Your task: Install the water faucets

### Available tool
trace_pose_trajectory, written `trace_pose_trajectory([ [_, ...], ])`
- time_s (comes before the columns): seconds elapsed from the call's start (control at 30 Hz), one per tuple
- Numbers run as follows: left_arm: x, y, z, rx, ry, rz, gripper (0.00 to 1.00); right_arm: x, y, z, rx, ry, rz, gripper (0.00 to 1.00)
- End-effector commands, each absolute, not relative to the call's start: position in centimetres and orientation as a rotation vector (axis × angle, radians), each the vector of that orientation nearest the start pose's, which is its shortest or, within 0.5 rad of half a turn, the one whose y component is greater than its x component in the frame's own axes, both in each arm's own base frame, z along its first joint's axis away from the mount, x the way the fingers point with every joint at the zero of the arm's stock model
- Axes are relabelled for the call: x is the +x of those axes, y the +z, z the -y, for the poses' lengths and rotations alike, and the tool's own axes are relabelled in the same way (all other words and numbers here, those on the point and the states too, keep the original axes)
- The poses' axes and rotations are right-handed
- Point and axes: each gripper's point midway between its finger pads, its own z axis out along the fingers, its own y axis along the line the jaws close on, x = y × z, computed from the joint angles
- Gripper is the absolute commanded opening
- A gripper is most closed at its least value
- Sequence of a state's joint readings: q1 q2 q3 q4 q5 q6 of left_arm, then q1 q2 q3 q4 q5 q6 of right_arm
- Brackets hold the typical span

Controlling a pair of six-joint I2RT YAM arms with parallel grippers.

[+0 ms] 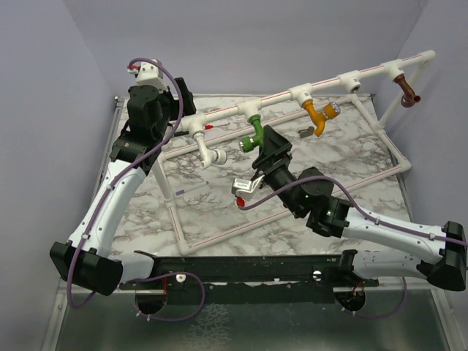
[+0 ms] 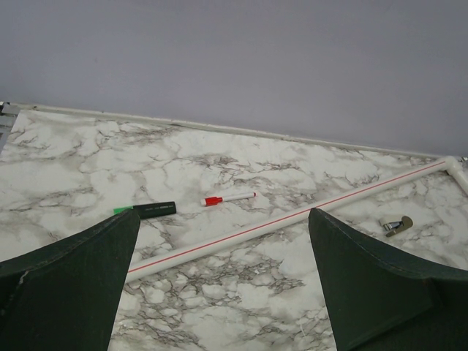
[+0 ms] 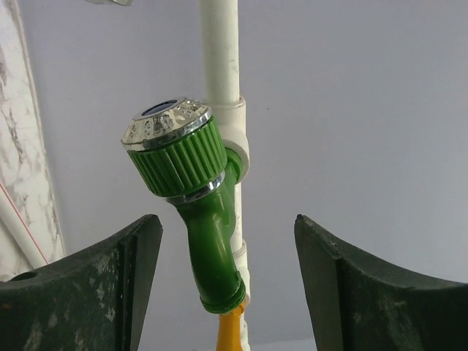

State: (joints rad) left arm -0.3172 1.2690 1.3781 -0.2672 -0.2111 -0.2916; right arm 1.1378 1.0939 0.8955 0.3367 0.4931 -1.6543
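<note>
Four faucets hang from the raised white pipe (image 1: 278, 96): white (image 1: 212, 151), green (image 1: 254, 131), orange-yellow (image 1: 317, 113) and brown (image 1: 408, 92). My right gripper (image 1: 262, 140) is open just in front of the green faucet. In the right wrist view the green faucet (image 3: 197, 205) with its silver end stands between the spread fingers of my right gripper (image 3: 227, 227), touching neither, and the orange-yellow faucet (image 3: 230, 329) shows behind it. My left gripper (image 1: 184, 102) is open and empty by the pipe's left end. In its wrist view the left gripper (image 2: 223, 216) is above a low red-striped pipe (image 2: 292, 219).
A red-capped marker (image 2: 228, 198) and a black and green marker (image 2: 146, 210) lie on the marble top beyond the low pipe. A small grey metal piece (image 2: 397, 224) lies to the right, also seen from above (image 1: 306, 132). A floor pipe frame (image 1: 219, 238) surrounds the work area. Grey walls enclose it.
</note>
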Motion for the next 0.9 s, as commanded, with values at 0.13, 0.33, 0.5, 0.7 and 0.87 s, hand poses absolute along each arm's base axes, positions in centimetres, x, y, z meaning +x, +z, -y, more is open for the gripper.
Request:
trace_pose_trajectory([
  [0.13, 38.7, 27.4, 11.7, -0.049, -0.22, -2.056, 0.99, 26.5, 38.7, -27.7, -1.409, -0.949, -0.593, 0.72],
  [0.33, 38.7, 27.4, 11.7, -0.049, -0.222, -2.058, 0.99, 27.2, 38.1, -28.0, -1.396, -0.96, -0.636, 0.61],
  [0.5, 38.7, 27.4, 11.7, -0.049, -0.222, -2.057, 0.99, 27.5, 37.6, -28.2, -1.379, -0.951, -0.663, 0.45],
  [0.7, 38.7, 27.4, 11.7, -0.05, -0.223, -2.056, 0.99, 27.7, 37.2, -28.1, -1.324, -0.906, -0.724, 0.04],
  [0.87, 38.7, 27.4, 11.7, -0.05, -0.222, -2.057, 0.99, 27.7, 37.1, -28.4, -1.243, -0.79, -0.783, 0.0],
])
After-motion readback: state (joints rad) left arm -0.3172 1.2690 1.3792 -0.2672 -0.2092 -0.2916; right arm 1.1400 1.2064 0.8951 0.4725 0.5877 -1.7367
